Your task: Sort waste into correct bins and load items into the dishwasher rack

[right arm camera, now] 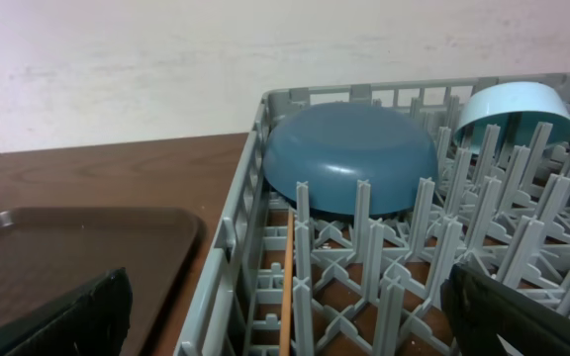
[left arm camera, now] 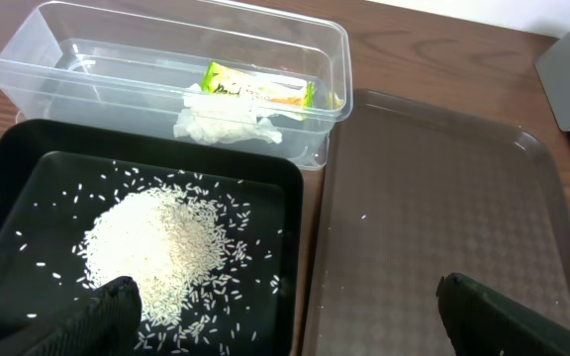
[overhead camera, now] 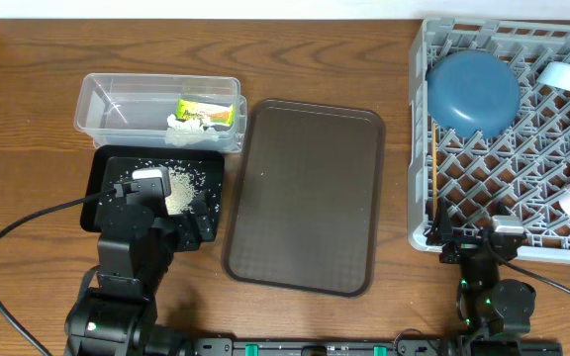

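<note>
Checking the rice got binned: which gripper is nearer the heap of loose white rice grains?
Left. The left gripper hovers over the shallow black rectangular tray, its open jaws beside the white rice heap. The right gripper is across the brown serving tray, at the grey plastic dishwasher rack.

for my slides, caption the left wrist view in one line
A rice heap in the black tray, wrapper and tissue in the clear tub behind.

Place: robot test bench, staged for dish clean-up.
Surface: wooden table (overhead camera: pixel 28 119), black cable (overhead camera: pixel 8 237) looping above it.
Backdrop: plain pale wall (right arm camera: pixel 166 59).
Props: grey dishwasher rack (overhead camera: pixel 419 148), brown serving tray (overhead camera: pixel 305 198).
</note>
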Controlling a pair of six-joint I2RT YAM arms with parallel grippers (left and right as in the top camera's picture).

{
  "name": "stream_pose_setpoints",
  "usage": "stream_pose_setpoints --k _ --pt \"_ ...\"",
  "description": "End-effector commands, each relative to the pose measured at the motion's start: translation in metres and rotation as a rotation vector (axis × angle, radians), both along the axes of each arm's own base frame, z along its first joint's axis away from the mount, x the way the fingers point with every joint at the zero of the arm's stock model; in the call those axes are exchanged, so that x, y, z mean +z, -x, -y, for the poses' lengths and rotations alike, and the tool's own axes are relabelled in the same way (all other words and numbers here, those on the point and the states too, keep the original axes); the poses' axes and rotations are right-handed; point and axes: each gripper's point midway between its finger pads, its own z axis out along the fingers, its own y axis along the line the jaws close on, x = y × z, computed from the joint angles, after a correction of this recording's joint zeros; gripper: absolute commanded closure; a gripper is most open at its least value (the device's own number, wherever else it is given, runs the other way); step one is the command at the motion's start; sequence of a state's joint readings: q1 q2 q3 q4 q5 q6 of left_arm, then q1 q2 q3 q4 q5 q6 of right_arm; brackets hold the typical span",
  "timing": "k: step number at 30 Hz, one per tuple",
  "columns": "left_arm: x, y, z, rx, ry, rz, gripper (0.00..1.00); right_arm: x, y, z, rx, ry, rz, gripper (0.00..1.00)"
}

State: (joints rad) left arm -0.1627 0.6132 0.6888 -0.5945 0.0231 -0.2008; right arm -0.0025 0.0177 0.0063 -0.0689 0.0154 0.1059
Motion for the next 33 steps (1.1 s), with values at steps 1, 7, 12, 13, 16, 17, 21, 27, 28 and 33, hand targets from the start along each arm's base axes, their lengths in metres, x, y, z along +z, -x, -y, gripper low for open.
stream_pose_setpoints --k 1,7,12,13,16,17,21,27,28,33 --pt "-0.0024 0.0 -0.0021 -0.001 -0.02 -0.002 0.02 -0.0021 0.0 -0.0054 0.027 0.001 -0.008 0.01" --pt "-0.0024 0.0 -0.0021 -0.001 -0.02 -0.002 0.02 -0.0015 0.0 -0.0081 0.056 0.161 -0.005 0.01" --pt "-0.0024 0.0 -0.0021 -0.001 -0.02 -0.002 0.02 -0.0015 0.0 -0.0084 0.063 0.223 -0.004 0.01" --pt "-0.0024 0.0 -0.0021 -0.001 -0.02 -0.002 0.02 -0.0015 0.0 -0.0083 0.062 0.223 -0.004 0.01" --pt "-0.0024 0.0 -0.0021 -0.001 -0.02 -0.002 0.02 -0.0015 0.0 -0.0084 0.063 0.223 -0.004 0.01" --pt "-0.0024 0.0 -0.0021 0.0 -0.02 -0.002 0.02 -0.0015 0.0 -0.0084 0.063 0.223 -0.004 0.01" --pt "-0.0024 0.0 -0.0021 0.0 -0.02 -0.002 0.02 -0.0015 0.0 -0.0084 0.063 0.223 -0.004 0.01" --pt "-0.0024 0.0 -0.0021 -0.001 -0.02 -0.002 0.02 -0.0015 0.0 -0.0084 0.063 0.223 -0.004 0.01" --pt "-0.0024 0.0 -0.0021 -0.001 -0.02 -0.002 0.02 -0.0015 0.0 -0.0084 0.063 0.223 -0.004 0.01" --pt "-0.0024 0.0 -0.0021 -0.001 -0.02 -0.002 0.02 -0.0015 0.0 -0.0084 0.063 0.223 -0.004 0.01"
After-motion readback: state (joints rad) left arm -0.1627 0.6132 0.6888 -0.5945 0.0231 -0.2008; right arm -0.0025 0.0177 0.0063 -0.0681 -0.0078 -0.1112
